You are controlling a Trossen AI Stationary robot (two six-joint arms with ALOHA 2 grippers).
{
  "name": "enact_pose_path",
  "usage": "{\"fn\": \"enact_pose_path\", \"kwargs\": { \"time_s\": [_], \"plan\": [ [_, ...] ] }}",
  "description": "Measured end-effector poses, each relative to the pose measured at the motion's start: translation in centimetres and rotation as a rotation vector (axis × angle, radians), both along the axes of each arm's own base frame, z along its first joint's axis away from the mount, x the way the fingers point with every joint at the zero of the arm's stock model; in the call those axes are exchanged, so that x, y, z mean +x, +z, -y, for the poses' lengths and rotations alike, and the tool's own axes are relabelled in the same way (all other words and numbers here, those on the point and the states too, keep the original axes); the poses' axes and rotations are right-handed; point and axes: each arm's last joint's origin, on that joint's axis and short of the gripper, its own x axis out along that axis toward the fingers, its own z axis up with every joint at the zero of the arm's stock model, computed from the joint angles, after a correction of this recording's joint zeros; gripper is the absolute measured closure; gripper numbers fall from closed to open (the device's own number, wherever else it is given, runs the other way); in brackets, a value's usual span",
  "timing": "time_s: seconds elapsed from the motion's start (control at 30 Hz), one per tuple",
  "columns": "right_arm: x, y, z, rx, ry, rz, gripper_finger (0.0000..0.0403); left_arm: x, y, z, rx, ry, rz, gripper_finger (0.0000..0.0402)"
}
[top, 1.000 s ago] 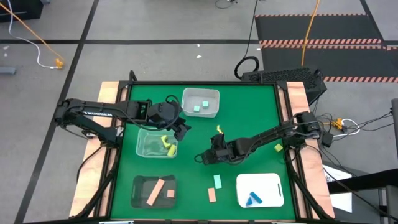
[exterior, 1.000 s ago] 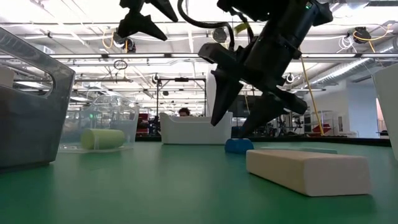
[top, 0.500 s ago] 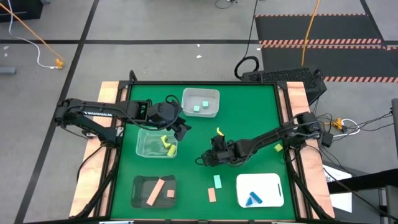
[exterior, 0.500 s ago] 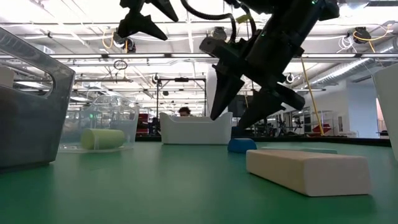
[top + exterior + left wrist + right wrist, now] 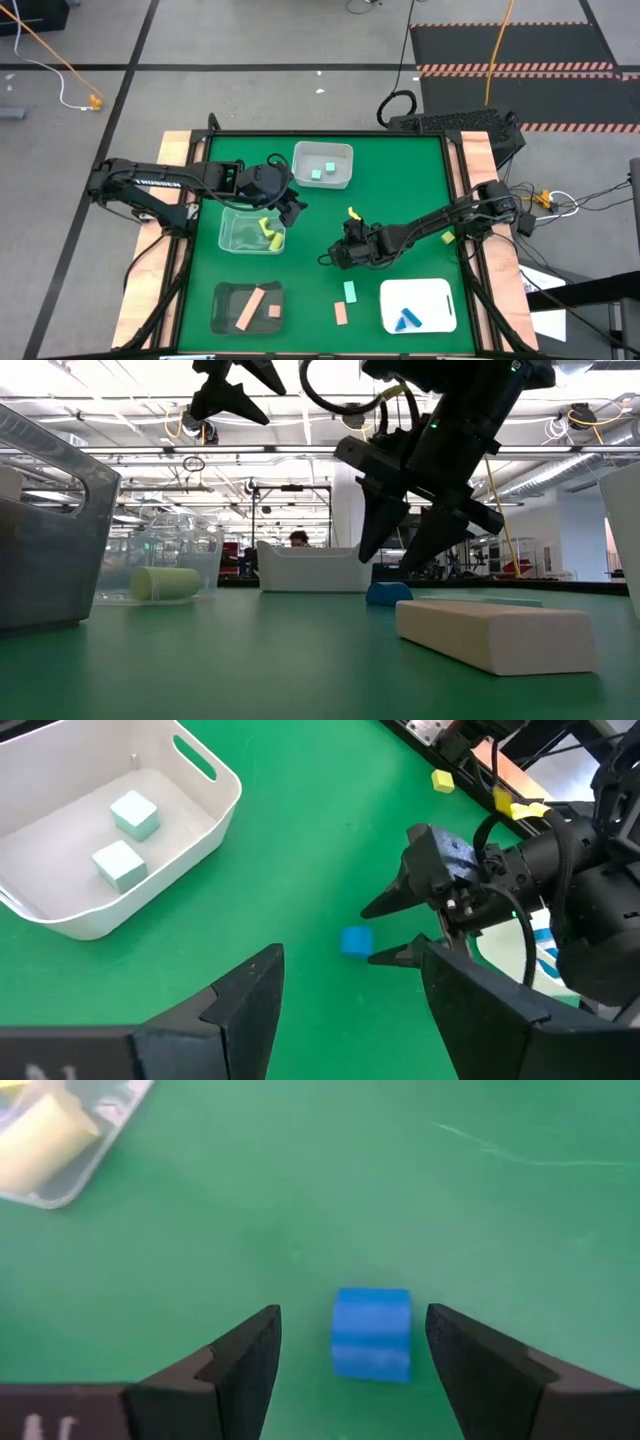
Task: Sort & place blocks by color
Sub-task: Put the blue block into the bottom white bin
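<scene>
A small blue block [image 5: 372, 1332] lies on the green table mat, also seen in the low view [image 5: 388, 593] and the left wrist view [image 5: 356, 941]. My right gripper [image 5: 328, 258] is open and hovers just above it, one finger to each side, touching nothing [image 5: 405, 555]. My left gripper [image 5: 290, 206] is open and held high over the far right corner of the clear tray [image 5: 250, 231], which holds yellow blocks. Loose mint [image 5: 350, 291], tan-pink [image 5: 341, 313] and yellow [image 5: 446, 238] blocks lie flat on the mat.
A white bin [image 5: 322, 165] at the far side holds two mint blocks. A dark tray [image 5: 247, 308] at the near left holds tan-pink blocks. A white tray [image 5: 418, 305] at the near right holds blue blocks. Bare mat lies between the containers.
My right gripper has shifted a little toward the table's right, staying open and low over the blue block. My left arm has kept still.
</scene>
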Motion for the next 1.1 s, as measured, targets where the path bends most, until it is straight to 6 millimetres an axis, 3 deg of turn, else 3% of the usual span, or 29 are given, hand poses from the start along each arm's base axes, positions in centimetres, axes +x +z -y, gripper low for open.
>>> {"fn": "enact_pose_path", "kwargs": {
  "time_s": [0.4,0.63,0.87,1.1],
  "plan": [
    [0.3,-1.1,-0.5,-0.026,0.009,-0.01,0.0163,0.0,0.0,0.0,0.006,-0.005,-0.002,0.0167],
    [0.4,-3.1,-0.6,-0.047,0.052,-0.087,0.0183,0.0,0.0,0.0,0.011,-0.007,0.002,0.0167],
    [0.4,-3.9,-0.6,-0.076,0.05,-0.115,0.0231,0.0,0.0,-0.1,0.016,-0.002,0.001,0.0167],
    [0.3,-3.9,-0.5,-0.077,0.088,-0.148,0.0335,0.0,0.0,-0.1,0.016,-0.002,0.001,0.0167]
  ]
}}
